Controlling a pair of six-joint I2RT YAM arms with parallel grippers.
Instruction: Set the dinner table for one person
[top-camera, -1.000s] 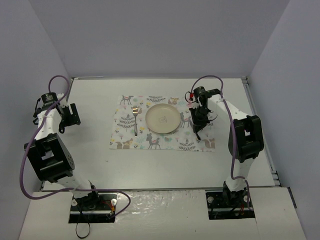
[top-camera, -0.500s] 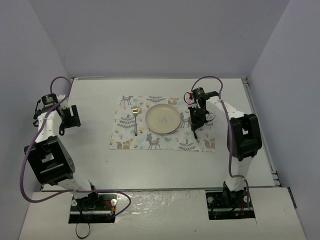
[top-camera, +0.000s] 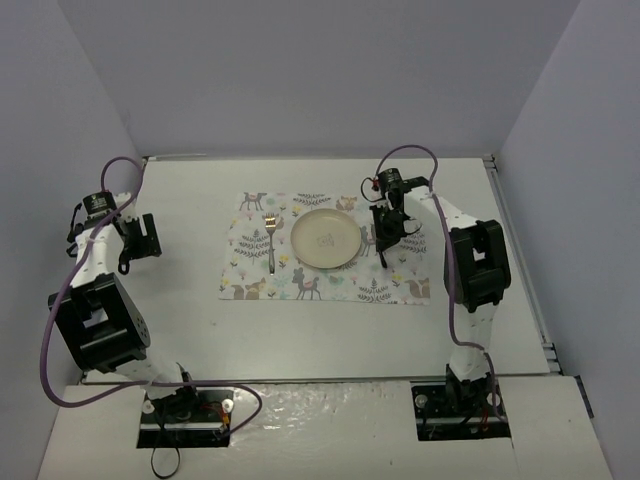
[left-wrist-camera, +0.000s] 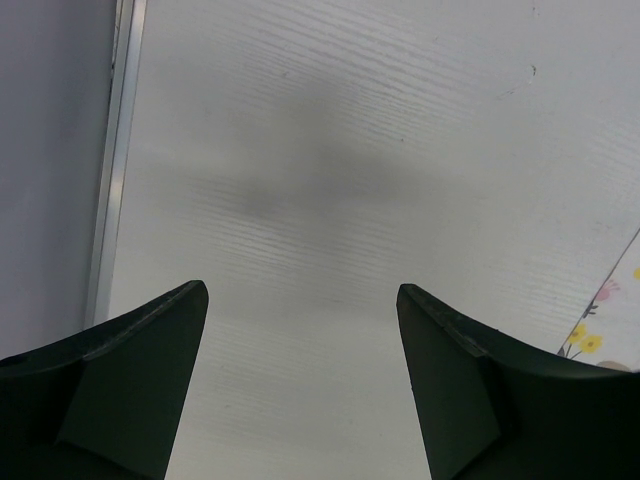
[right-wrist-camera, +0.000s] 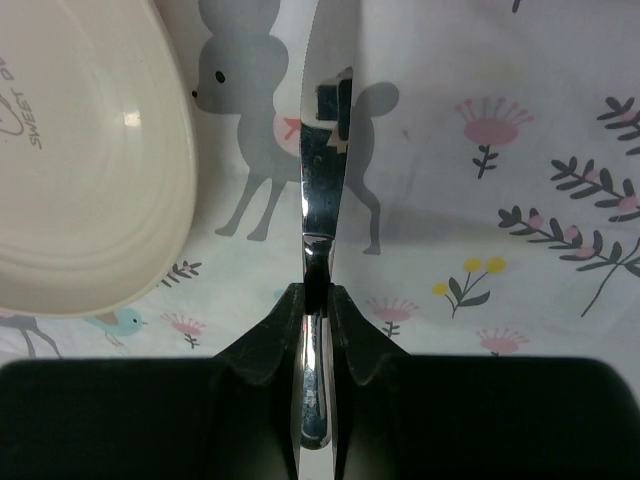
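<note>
Yr right gripper clamped on knife, beside plate.
Top: it hangs over placemat on dinner table. L wrist: left gripper apart, empty. R wrist: knife prob stiff, thin, slick; grip handle, not blade.

My right gripper, clamped on the knife, stands in the strip between the plate and the right edge of the placemat. The fork blocks the plate's left side. I can pass over bare dinner table along its near, left and right edges; my left gripper hangs spread by the left wall.
</note>
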